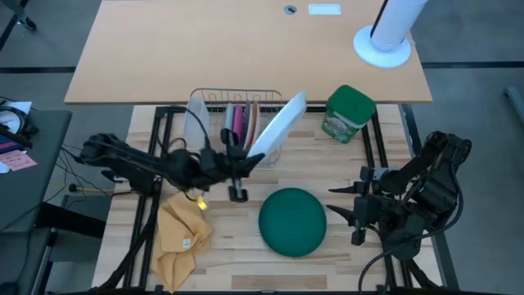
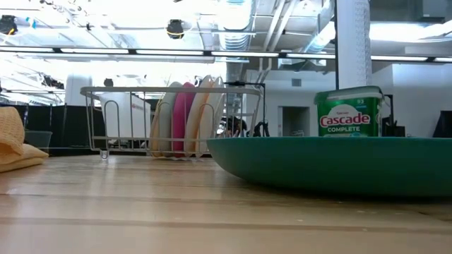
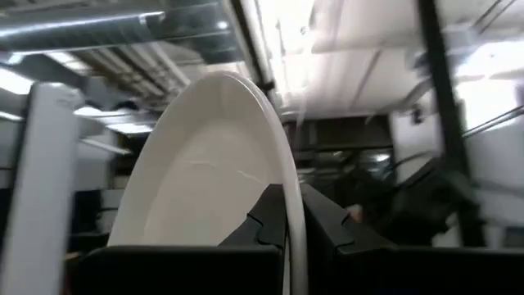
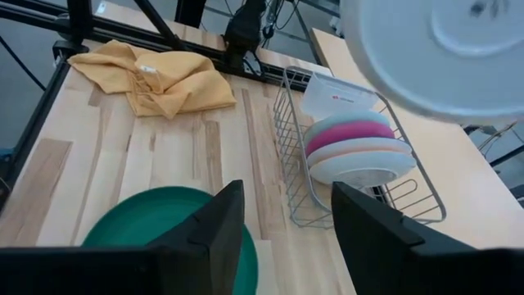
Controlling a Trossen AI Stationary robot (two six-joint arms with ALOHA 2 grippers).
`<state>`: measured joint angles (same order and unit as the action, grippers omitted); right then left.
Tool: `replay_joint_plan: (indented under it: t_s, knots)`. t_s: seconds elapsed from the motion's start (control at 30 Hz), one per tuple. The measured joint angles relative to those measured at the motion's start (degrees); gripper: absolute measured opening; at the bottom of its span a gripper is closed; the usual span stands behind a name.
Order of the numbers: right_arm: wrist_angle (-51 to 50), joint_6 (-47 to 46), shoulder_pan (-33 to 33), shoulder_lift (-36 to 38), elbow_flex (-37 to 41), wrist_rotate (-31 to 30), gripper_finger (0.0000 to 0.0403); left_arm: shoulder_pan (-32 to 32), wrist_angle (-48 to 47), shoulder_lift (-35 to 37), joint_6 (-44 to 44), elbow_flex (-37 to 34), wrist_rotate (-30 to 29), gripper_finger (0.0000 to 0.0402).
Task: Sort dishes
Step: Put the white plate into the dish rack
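At the table's centre, toward twelve o'clock, your left gripper (image 1: 246, 157) is clenched on the rim of a round, smooth white plate (image 1: 278, 127). The plate is lifted off the wood and tilted, its upper edge leaning toward one o'clock over the near corner of the wire rack (image 1: 211, 98). In the left wrist view the two dark fingers (image 3: 266, 220) pinch that thin glossy rim from both sides, and the plate's shallow face curves up and away from them.

Inside the rack, small flat plates stand on edge in a row: a pink plate (image 2: 182, 116) between paler ones, with a pale plate (image 4: 366, 174) at the end nearest the right arm. A frosted container (image 1: 196, 121) leans in the rack's nine o'clock end. The rack itself is thin chrome wire, open-sided.

Below the rack, at about five o'clock from your left gripper, a larger green plate (image 1: 293, 221) lies face up on the pale wooden table (image 1: 221, 262), its rim upward. It sits well apart from the rack.

Your right gripper (image 1: 354, 210) waits at three o'clock, just beside the green plate's edge, its fingers spread and holding nothing.

A crumpled yellow cloth (image 1: 182, 233) lies at seven o'clock, soft and folded on itself. A green tub (image 1: 349, 113) with a printed label stands at one o'clock, beside the rack.
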<state>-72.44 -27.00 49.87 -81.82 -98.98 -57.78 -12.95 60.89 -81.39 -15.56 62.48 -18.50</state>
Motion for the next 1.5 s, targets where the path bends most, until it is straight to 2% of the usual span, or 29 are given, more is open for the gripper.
replay_joint_plan:
  t_s: [0.2,0.3,0.57,0.73,0.9,1.07,1.5]
  knots:
    - [-0.01,-0.2,0.0,0.0,0.0,0.73,0.018,-1.28,8.3,-7.4,-9.1,0.0,-14.08,0.0003]
    - [-0.03,-0.2,0.0,-0.02,0.0,0.88,0.0179,-0.73,9.74,-10.03,-8.24,0.0,-17.59,0.0003]
    - [-0.04,-0.17,0.0,-0.02,0.0,0.93,0.0179,3.63,7.18,-13.45,-2.36,0.0,-19.41,0.0003]
    - [-0.34,-0.15,0.0,-0.02,0.0,0.98,0.0179,6.24,-1.3,-13.5,2.99,-0.09,-21.05,0.0003]
    - [-0.48,-0.11,0.0,-0.02,0.0,0.99,0.0179,8.22,-5.83,-13.54,8.76,-0.13,-21.15,0.0003]
    - [-0.48,0.0,0.0,-0.02,0.0,1.0,0.0179,9.35,-10.7,-13.5,12.64,-0.42,-28.87,0.0003]
    - [-0.46,0.0,-0.09,-0.02,0.0,0.98,0.0179,9.48,-6.97,-13.5,14.27,-3.17,-28.68,0.0003]
